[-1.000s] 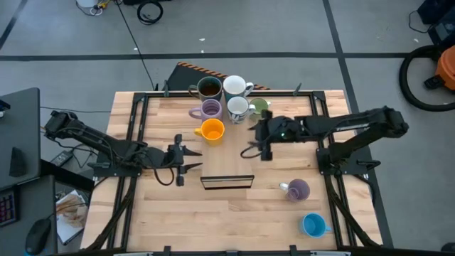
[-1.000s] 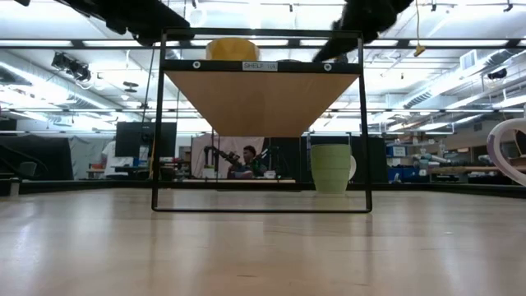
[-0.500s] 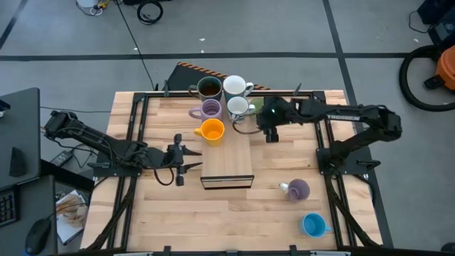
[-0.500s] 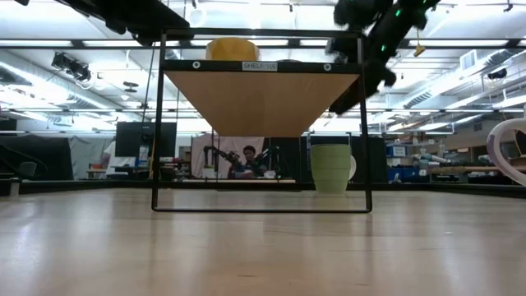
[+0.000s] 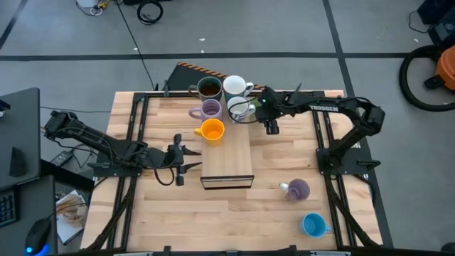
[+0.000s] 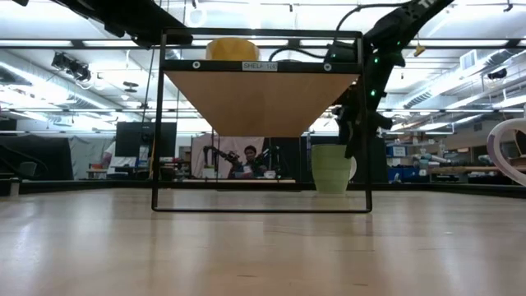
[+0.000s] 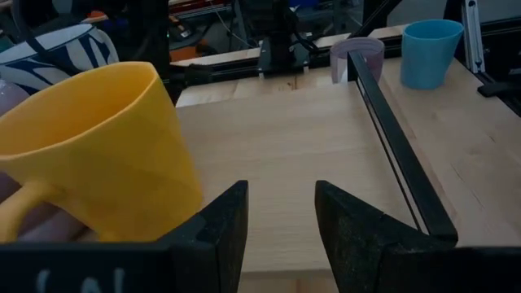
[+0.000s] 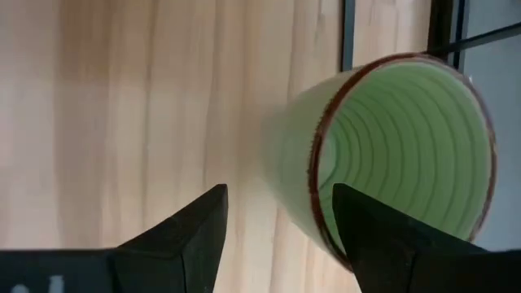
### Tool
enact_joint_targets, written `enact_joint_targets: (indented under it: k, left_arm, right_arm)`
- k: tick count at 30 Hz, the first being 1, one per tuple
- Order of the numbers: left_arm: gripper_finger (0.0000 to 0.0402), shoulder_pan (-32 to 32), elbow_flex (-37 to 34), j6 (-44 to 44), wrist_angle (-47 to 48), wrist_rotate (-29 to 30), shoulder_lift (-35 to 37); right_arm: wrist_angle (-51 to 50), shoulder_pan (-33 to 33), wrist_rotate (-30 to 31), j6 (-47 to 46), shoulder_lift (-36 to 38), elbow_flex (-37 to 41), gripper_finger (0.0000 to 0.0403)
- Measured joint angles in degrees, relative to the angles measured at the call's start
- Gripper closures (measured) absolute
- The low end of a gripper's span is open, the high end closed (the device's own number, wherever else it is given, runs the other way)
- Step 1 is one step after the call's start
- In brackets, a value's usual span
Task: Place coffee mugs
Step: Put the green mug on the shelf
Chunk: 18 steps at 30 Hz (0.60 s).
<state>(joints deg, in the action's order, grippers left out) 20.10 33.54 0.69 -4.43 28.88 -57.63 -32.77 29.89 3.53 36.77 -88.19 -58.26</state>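
Observation:
An orange mug (image 5: pixel 212 130) stands about midway along the left edge of the wooden shelf top (image 5: pixel 229 158). On the far part of the shelf top stand a dark brown mug (image 5: pixel 208 87), two white mugs (image 5: pixel 235 86) and a lilac mug (image 5: pixel 210 109). The green mug (image 8: pixel 391 155) stands upright on the table just past the shelf's far right corner. My right gripper (image 5: pixel 264 117) hangs open above it, pointing steeply down, and covers most of it in the high view. My left gripper (image 5: pixel 186 158) waits open at the shelf's left side, the orange mug (image 7: pixel 89 155) close beside it.
A second lilac mug (image 5: pixel 298 189) stands upright on the table near right, with a blue mug (image 5: pixel 313 225) upright closer to the near edge. The shelf's black frame (image 6: pixel 362 123) stands at the shelf's near end. Black rails (image 5: pixel 135 135) run along both table sides.
My right gripper has swung from above the middle of the shelf toward the table's far edge and gone down, tipping its fingers steeply downward, until it hangs over the green mug. It has stayed open. No mug has moved.

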Motion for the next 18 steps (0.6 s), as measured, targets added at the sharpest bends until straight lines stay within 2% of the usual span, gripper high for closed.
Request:
enact_joint_targets:
  k: [6,18]
  left_arm:
    - [0.0251,0.0,0.0,0.0,0.0,0.0,0.0]
    - [0.0251,0.0,0.0,0.0,0.0,0.0,0.0]
  right_arm:
    - [0.5,0.0,1.3,1.4,-0.6,0.0,0.0204]
    - [0.6,-0.4,2.9,4.0,0.3,0.0,0.0311]
